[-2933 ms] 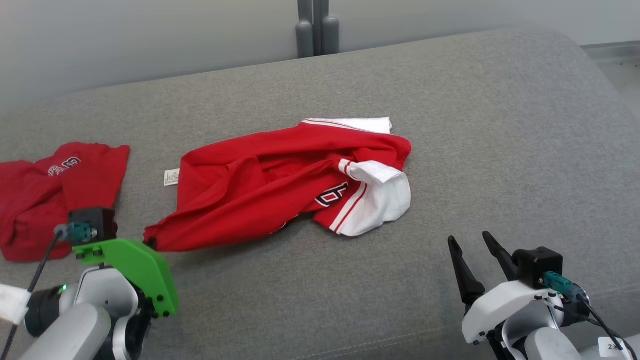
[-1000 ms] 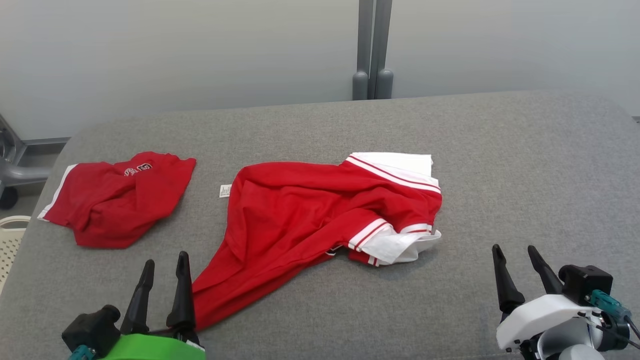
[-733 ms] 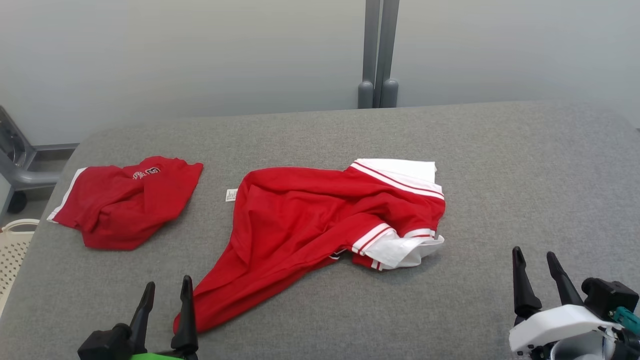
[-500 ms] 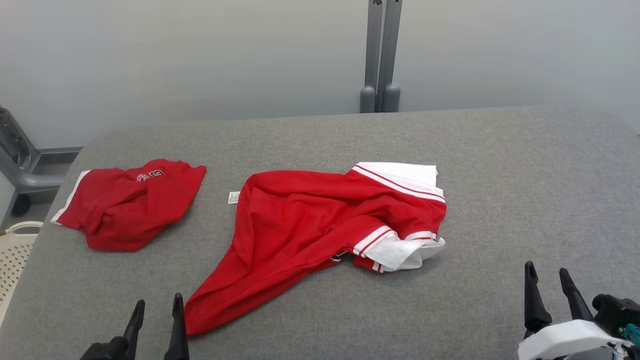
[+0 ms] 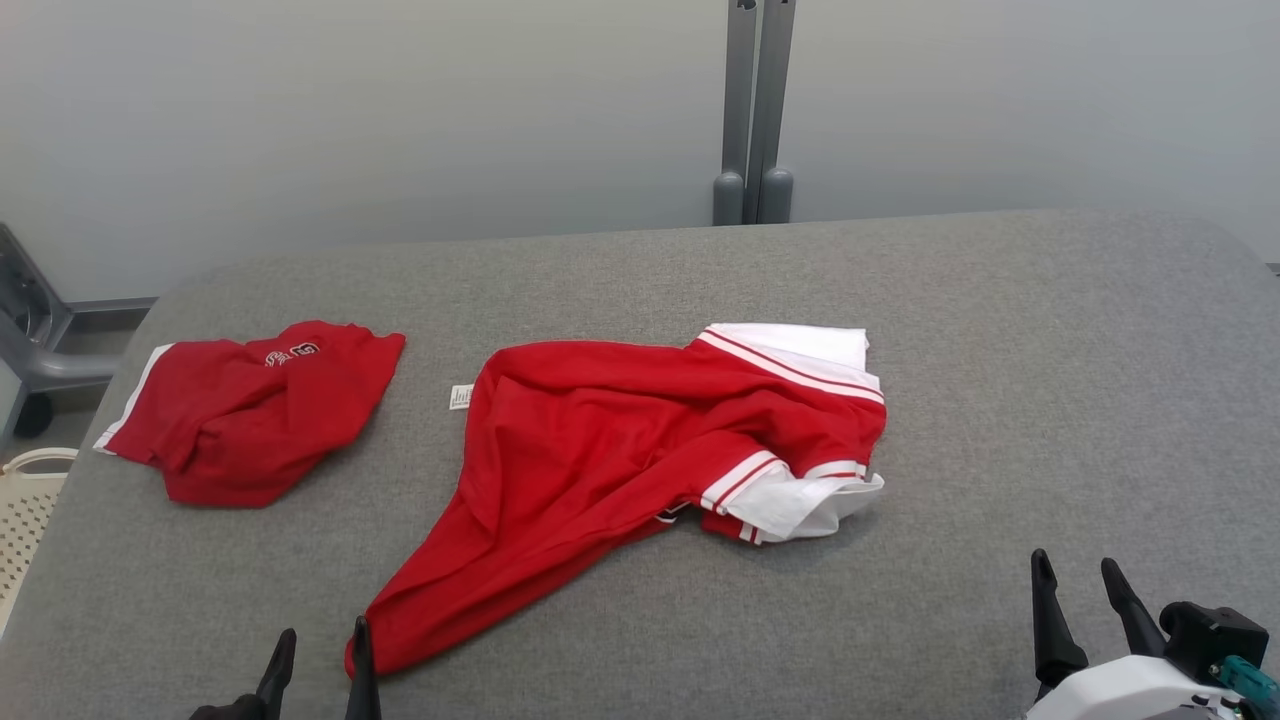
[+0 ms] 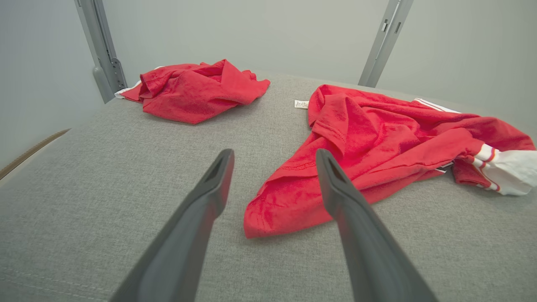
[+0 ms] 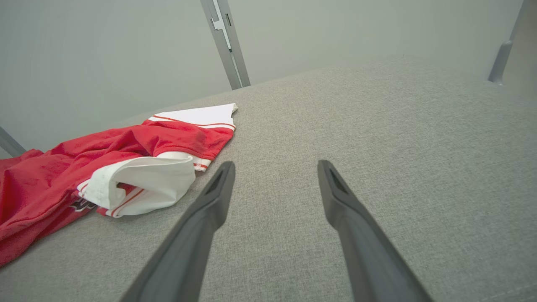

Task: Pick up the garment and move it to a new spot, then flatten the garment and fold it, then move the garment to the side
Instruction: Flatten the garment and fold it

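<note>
**Garment [image 5: 620, 450] crumpled mid-surface, both grippers spread and holding nothing**

In the head view the red garment with white, red-striped sleeves lies in a loose heap at the middle of the grey padded surface [image 5: 1050, 380]. A long hem corner [image 5: 400, 630] trails toward 7 o'clock. One white sleeve [image 5: 800, 500] is bunched at its 4 o'clock edge, and a small white label [image 5: 461, 396] pokes out at its 10 o'clock edge. A second red garment [image 5: 250, 405] sits apart at 9 o'clock, near the surface's left end, with a pale basket [image 5: 25, 500] beyond that end. A grey post [image 5: 750, 110] stands at 12 o'clock behind the surface.

The left gripper [image 5: 322, 640] is at 7 o'clock of the garment, fingers parted, its right finger just beside the trailing hem corner. In the left wrist view that corner lies just ahead, between the spread fingers; whether anything touches is not clear. The right gripper [image 5: 1074, 562] is at 4 o'clock, fingers parted above bare surface and well apart from the sleeve.
</note>
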Controlling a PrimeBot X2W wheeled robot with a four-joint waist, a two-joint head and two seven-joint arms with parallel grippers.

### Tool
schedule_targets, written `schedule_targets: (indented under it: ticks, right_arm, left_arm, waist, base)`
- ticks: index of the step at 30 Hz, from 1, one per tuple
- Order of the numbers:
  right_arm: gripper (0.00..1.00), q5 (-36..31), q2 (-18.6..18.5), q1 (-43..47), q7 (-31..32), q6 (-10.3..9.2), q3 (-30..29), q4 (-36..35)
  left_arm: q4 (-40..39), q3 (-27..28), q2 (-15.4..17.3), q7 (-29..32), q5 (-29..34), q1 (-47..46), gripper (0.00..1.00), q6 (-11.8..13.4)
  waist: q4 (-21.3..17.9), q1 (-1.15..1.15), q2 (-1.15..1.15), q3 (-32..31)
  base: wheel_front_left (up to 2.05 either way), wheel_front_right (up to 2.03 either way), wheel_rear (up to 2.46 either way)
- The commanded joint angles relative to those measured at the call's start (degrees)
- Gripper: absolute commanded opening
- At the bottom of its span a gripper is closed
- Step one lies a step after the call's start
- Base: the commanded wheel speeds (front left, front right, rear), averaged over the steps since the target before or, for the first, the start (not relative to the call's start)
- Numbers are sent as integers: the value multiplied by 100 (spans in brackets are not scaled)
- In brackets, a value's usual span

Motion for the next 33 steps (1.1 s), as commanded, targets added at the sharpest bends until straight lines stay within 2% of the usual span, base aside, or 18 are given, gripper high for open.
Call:
schedule_targets:
  ticks: [1,11,17,19,20,21,22,23,27,30,33]
  right_arm:
    - [100,8,-17,-47,26,0,30,-40]
    - [100,-103,-16,-61,158,0,67,-151]
    - [100,-329,-16,-222,521,0,113,-272]
    - [100,-404,-17,-331,724,0,132,-364]
    - [100,-456,-15,-378,822,0,140,-429]
    - [100,-504,-17,-469,982,0,146,-572]
    - [100,-533,-16,-494,1045,0,157,-635]
    - [100,-544,-16,-518,1107,0,174,-701]
    - [100,-539,-16,-579,1251,0,264,-911]
    - [100,-498,-16,-562,1296,0,335,-990]
    - [100,-481,-16,-542,1311,0,384,-1027]
  left_arm:
    - [-2,-3,-47,-6,44,-12,100,-23]
    - [175,-117,-15,49,68,-200,100,-99]
    - [202,-287,127,549,112,-471,100,-141]
    - [236,-367,226,920,151,-622,100,-155]
    - [257,-401,239,1165,129,-696,95,-160]
    - [260,-485,341,1640,198,-855,74,-115]
    - [293,-501,363,1924,174,-916,58,-80]
    - [299,-533,427,2167,209,-974,50,-75]
    - [302,-530,598,2968,192,-1195,40,28]
    - [229,-536,741,3328,161,-1270,37,4]
    - [181,-562,826,3608,105,-1318,28,-50]
  waist:
    - [-20,0,0,8]
    - [-44,0,0,66]
    - [-58,0,0,134]
    - [-61,0,0,176]
    - [-60,0,0,197]
    - [-59,0,0,250]
    - [-60,0,0,277]
    - [-66,0,0,304]
    - [-113,0,0,423]
    - [-158,0,0,499]
    - [-190,0,0,570]
  base:
    - [0,0,0]
    - [0,0,0]
    - [0,0,0]
    - [0,0,0]
    - [0,0,0]
    - [0,0,0]
    - [0,0,0]
    - [0,0,0]
    - [0,0,0]
    - [0,0,0]
    - [0,0,0]
